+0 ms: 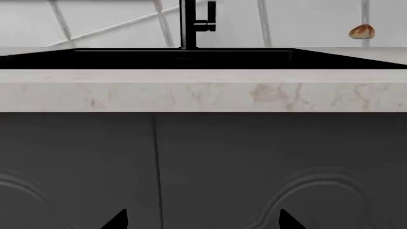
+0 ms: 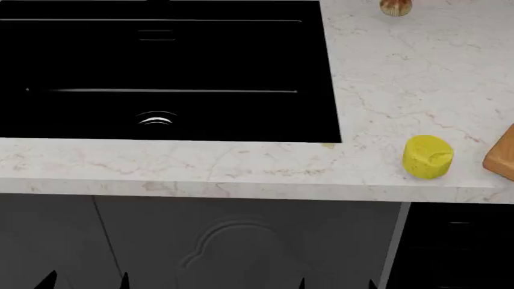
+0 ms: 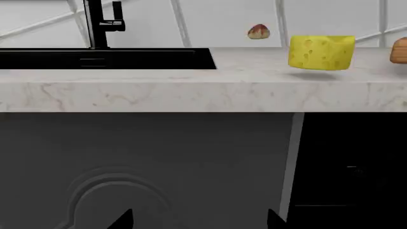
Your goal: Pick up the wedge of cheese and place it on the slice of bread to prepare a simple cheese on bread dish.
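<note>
On counter (image 2: 386, 90): cheese (image 2: 427, 156) beside bread (image 2: 502, 158) (seashell (image 2: 395, 6) far back); claws' opening indiscernible.

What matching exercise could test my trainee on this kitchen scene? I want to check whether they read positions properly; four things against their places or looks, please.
Things:
1. bright yellow pitted wedge of cheese
2. small brown striped seashell
3. black rectangular sink
4. tan slice of bread

Descriptions:
A. sunk into the counter's left part
B. only a corner shows, at the right edge
C. near the counter's front edge
D. far back on the counter

Pairs: 1-C, 2-D, 3-A, 4-B
</note>
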`<state>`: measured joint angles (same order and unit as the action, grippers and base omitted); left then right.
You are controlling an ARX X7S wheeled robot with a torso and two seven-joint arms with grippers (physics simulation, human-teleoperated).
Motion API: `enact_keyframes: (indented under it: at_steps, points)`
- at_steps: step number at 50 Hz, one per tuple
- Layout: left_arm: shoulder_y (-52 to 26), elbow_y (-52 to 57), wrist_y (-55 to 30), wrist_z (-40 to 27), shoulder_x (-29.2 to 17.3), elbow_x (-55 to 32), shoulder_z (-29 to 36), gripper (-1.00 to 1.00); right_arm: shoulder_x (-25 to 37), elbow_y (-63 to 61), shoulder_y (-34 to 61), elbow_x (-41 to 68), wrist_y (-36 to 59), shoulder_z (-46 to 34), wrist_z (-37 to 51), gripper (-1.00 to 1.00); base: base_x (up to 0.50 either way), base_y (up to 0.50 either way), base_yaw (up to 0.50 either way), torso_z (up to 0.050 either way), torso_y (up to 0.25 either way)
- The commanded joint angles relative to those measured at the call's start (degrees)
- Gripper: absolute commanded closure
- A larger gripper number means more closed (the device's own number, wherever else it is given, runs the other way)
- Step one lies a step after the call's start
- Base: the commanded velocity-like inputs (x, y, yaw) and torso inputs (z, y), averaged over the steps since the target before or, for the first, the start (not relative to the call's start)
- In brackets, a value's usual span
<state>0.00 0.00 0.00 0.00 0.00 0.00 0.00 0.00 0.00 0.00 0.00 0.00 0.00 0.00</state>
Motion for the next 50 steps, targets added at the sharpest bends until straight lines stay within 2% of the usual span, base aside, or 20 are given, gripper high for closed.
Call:
enact_keyframes:
  at_steps: [1, 16, 18, 20, 50]
  points:
    - [0.0, 0.0, 0.0, -0.6, -0.6, -0.6, 0.6, -1.0, 0.5, 0.0, 0.0, 0.5, 0.0, 0.0, 0.7, -1.0, 0.0, 0.0, 0.0, 0.0, 0.0]
    - [0.6, 1.3, -0.2, -3.0, -3.1, -4.0, 2.9, -1.0, 2.8, -0.1, 0.0, 2.7, 0.4, -3.4, 4.0, -1.0, 0.0, 0.0, 0.0, 0.0, 0.0]
    - [0.9, 1.1, 1.7, -0.9, -3.5, -6.8, 2.7, -1.0, 3.1, -0.3, 0.0, 2.7, 0.6, -3.8, 4.3, -1.0, 0.0, 0.0, 0.0, 0.0, 0.0]
    - [1.4, 2.1, 2.0, -3.0, -3.6, -5.1, 2.6, -1.0, 3.3, 0.1, 0.1, 2.9, 0.3, -4.0, 4.5, -1.0, 0.0, 0.0, 0.0, 0.043, 0.0]
    - [0.9, 1.1, 2.1, -5.3, -5.8, -6.6, 5.5, -1.0, 5.4, 0.0, 0.3, 4.6, 0.4, -6.6, 7.1, -1.0, 0.0, 0.0, 0.0, 0.05, 0.0]
